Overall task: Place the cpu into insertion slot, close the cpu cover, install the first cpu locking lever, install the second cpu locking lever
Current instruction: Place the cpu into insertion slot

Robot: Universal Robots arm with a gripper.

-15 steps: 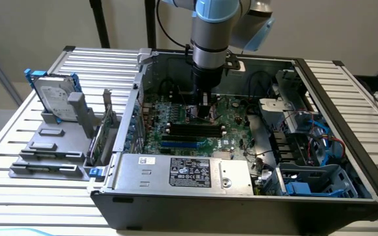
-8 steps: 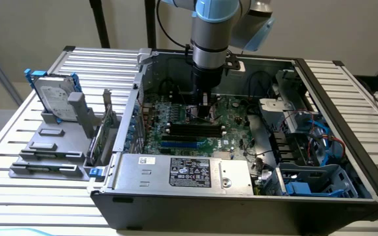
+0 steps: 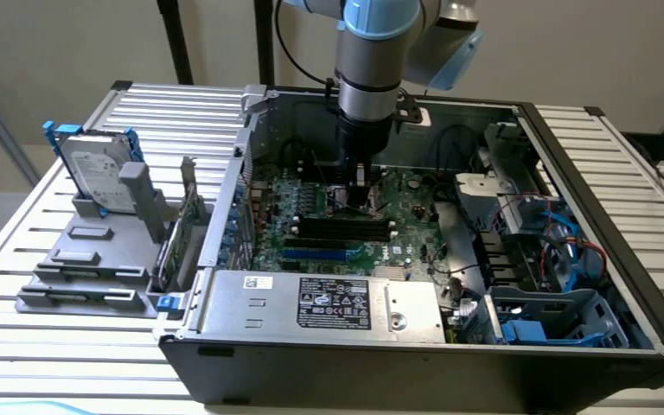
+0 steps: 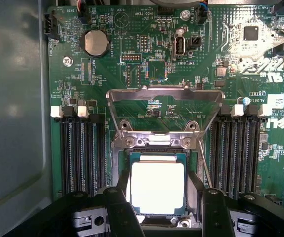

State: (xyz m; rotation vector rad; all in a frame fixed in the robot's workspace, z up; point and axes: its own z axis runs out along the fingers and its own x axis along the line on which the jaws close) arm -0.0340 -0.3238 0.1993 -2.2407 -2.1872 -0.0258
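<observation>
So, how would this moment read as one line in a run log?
pincer: open, straddling cpu | cpu: lying in insertion slot | cpu cover: raised, not closed

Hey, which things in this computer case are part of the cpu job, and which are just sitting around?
Part of the job:
cpu, lying in its socket
cpu cover, flipped up
locking lever
gripper, open, fingers either side of the cpu

Just lying about:
hard drive
memory slots
coin battery
power supply
</observation>
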